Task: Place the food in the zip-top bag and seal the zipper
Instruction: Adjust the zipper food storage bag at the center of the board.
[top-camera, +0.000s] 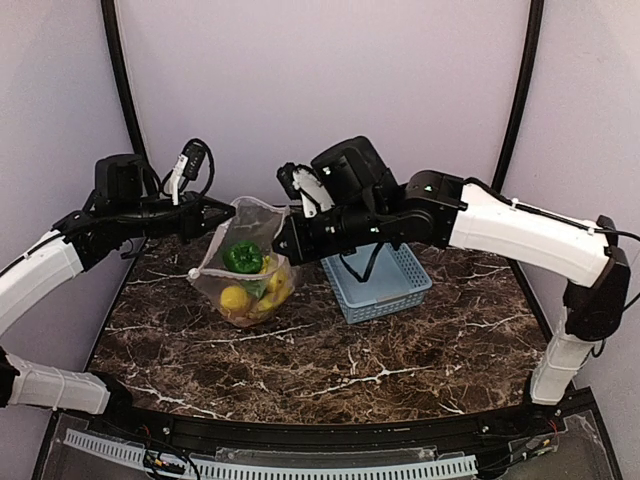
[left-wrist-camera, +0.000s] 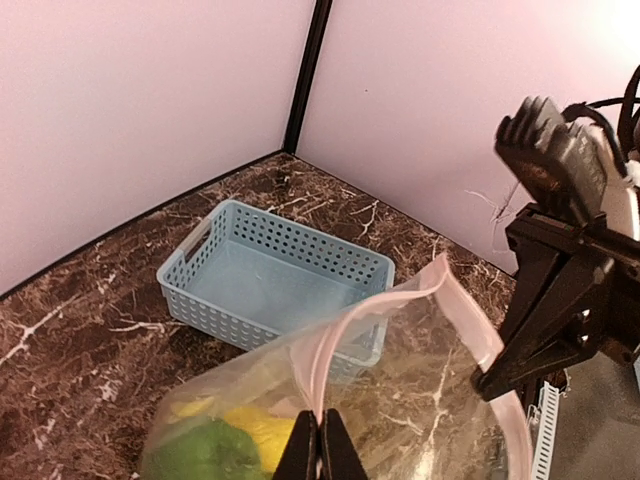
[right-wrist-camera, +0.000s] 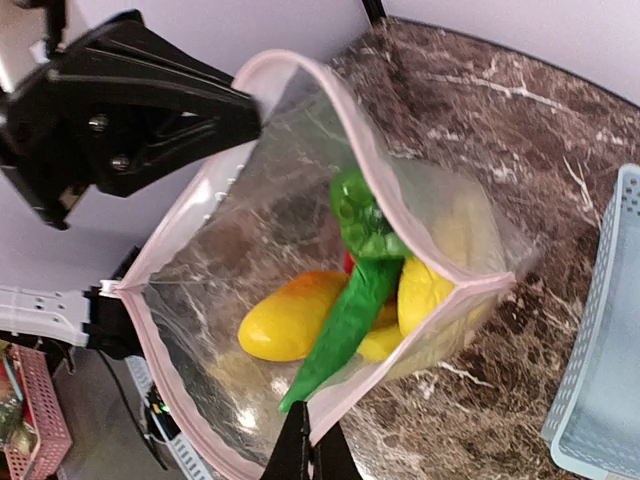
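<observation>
The clear zip-top bag (top-camera: 232, 285) hangs between my two grippers with its mouth spread open. Inside lies the food (top-camera: 243, 258): a green pepper (right-wrist-camera: 358, 215), a long green pod (right-wrist-camera: 345, 325), yellow pieces (right-wrist-camera: 285, 318) and a bit of red. My left gripper (top-camera: 227, 212) is shut on the pink zipper (left-wrist-camera: 345, 318) at one side of the mouth, seen in the left wrist view (left-wrist-camera: 320, 445). On the opposite side, my right gripper (top-camera: 281, 238) is shut on the zipper strip (right-wrist-camera: 425, 262), its black tips pinching the rim (right-wrist-camera: 312, 452).
A light-blue lattice basket (top-camera: 378, 285) stands to the right of the bag, under the right arm, with nothing in it (left-wrist-camera: 270, 275). Dark marble table (top-camera: 330, 370) stretches toward the near edge. Walls close off the back and both sides.
</observation>
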